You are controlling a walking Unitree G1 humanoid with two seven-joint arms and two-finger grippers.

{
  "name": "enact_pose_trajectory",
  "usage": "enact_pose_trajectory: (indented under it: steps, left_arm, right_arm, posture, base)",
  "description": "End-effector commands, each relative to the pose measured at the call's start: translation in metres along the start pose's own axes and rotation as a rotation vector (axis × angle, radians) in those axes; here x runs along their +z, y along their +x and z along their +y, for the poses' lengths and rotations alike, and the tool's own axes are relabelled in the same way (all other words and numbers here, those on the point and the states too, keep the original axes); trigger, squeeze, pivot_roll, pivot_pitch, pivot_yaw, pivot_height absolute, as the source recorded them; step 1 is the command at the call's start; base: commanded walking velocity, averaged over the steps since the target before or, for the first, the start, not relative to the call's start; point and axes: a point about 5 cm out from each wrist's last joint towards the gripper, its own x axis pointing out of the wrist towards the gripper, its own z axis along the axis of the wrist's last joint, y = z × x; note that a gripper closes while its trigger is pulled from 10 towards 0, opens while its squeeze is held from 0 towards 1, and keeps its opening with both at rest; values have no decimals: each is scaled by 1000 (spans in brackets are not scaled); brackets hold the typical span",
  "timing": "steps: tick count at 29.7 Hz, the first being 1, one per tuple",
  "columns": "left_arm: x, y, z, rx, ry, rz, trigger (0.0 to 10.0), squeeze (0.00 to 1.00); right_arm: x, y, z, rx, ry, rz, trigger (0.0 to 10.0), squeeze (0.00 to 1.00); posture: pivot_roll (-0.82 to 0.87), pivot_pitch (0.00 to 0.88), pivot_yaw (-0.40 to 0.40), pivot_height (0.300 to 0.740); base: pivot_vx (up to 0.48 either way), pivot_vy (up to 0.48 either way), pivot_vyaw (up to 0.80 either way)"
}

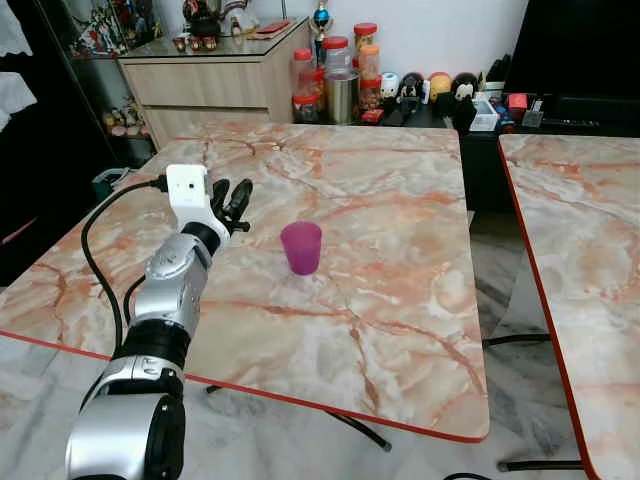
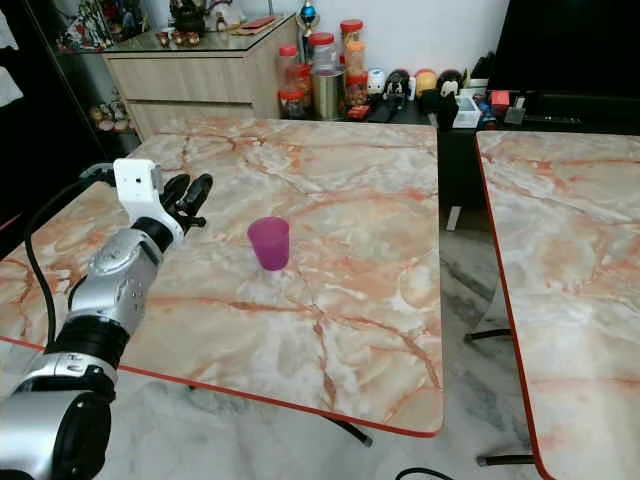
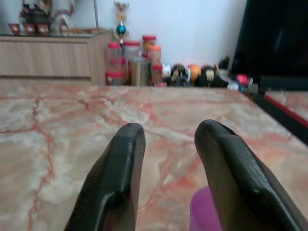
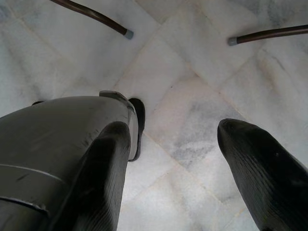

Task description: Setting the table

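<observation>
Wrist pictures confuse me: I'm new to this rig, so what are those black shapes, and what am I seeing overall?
Those black shapes are each hand's own two fingers, filmed from a camera on the wrist. The two wide pictures come from the robot's head, looking down at a marble table. The left hand hovers open over the table beside a purple cup, not touching it; the cup's rim shows by one finger in the left wrist view. The right hand hangs open over the tiled floor, holding nothing. Jars stand beyond the table.
</observation>
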Motion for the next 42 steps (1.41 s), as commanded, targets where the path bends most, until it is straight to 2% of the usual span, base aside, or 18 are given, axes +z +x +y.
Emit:
enact_pose_trajectory:
  steps: [1, 8, 12, 13, 14, 15, 23, 29, 36, 42]
  left_arm:
    - [5, 4, 2, -19, 25, 37, 10000, 1000]
    - [8, 11, 5, -16, 29, 107, 10000, 1000]
    - [2, 14, 4, -6, -37, 148, 10000, 1000]
    - [-1, 16, 0, -15, -39, 168, 10000, 294]
    - [-1, 16, 0, -15, -39, 168, 10000, 294]
    - [-4, 17, -3, -28, -39, 190, 10000, 0]
    - [-22, 18, -24, -113, -131, 269, 10000, 0]
    - [-24, 24, -42, -152, -191, 270, 10000, 0]
    - [-25, 29, -54, -160, -198, 278, 10000, 0]
    - [-25, 31, -56, -125, -188, 284, 10000, 0]
  right_arm:
    - [-8, -1, 6, 10, 19, 23, 10000, 0]
    - [-16, -3, 9, 15, 20, 38, 10000, 0]
    - [-19, -4, 11, 26, 7, 45, 10000, 0]
    - [-22, -5, 11, 29, 0, 50, 10000, 0]
    - [-22, -5, 11, 29, 0, 50, 10000, 0]
    - [-24, -6, 11, 33, -7, 54, 10000, 0]
    - [-36, -10, 11, 36, -13, 74, 10000, 0]
    - [-43, -13, 12, 33, -7, 83, 10000, 0]
    - [-48, -15, 13, 32, 3, 74, 10000, 0]
    - [-55, -19, 12, 29, 12, 76, 10000, 0]
  posture:
    - [5, 0, 95, 740]
    - [18, 0, 102, 740]
    - [25, 2, 103, 740]
    - [30, 14, 102, 740]
    - [30, 14, 102, 740]
    - [31, 24, 102, 740]
    - [39, 58, 100, 740]
    - [32, 68, 113, 740]
    - [14, 81, 126, 740]
    - [2, 102, 133, 740]
  base:
    - [0, 0, 0]
    - [0, 0, 0]
    - [0, 0, 0]
    - [0, 0, 0]
    - [0, 0, 0]
    - [0, 0, 0]
    - [0, 0, 0]
    - [0, 0, 0]
    - [0, 0, 0]
    - [0, 0, 0]
